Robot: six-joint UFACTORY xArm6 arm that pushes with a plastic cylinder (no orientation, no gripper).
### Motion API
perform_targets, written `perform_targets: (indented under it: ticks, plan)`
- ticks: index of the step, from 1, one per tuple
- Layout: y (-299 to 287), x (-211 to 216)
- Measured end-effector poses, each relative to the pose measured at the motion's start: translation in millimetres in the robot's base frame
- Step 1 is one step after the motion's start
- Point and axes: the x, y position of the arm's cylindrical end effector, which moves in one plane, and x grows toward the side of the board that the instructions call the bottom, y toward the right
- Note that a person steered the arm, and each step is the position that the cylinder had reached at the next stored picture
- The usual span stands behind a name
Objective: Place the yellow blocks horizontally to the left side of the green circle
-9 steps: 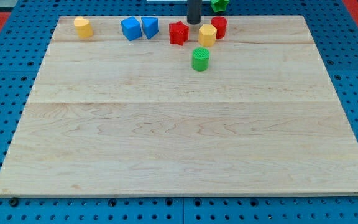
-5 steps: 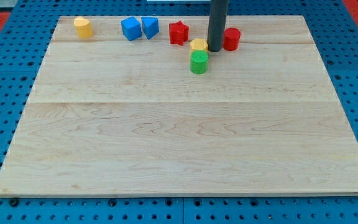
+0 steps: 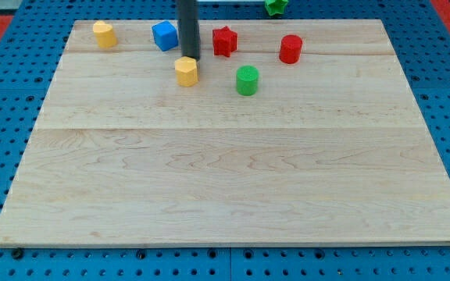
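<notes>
Since the earlier frame, the yellow hexagonal block point(image 3: 186, 71) has slid away from the green circle point(image 3: 247, 80) and now lies at its 9 o'clock, apart from it. Going left to right, you see the yellow heart point(image 3: 105, 34) far at 10 o'clock on the surface point(image 3: 225, 172), then my tip point(image 3: 190, 58) touching the hexagon's 12 o'clock side. There are no jaws, only a rod. The blocks look light and slippery; push at mid-face.

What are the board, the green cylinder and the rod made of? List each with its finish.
Board: pale wood, matte, with visible grain and plank seams.
Green cylinder: probably plastic, matte and evenly coloured; ridges too small to confirm.
Rod, ending at my tip just above the yellow hexagonal block: dark and smooth; metal or plastic unclear.
</notes>
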Motion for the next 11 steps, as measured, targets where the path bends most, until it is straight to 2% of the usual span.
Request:
perform_targets:
  ticks: [1, 2, 3, 4, 5, 6, 7, 8, 9, 11]
  plan:
    - [-19, 11]
    - [10, 24]
    - [-41, 13]
    - [-145, 9]
    - [-213, -34]
    - [-207, -100]
    - [-136, -81]
    - [-108, -24]
    - [-94, 11]
    - [-81, 20]
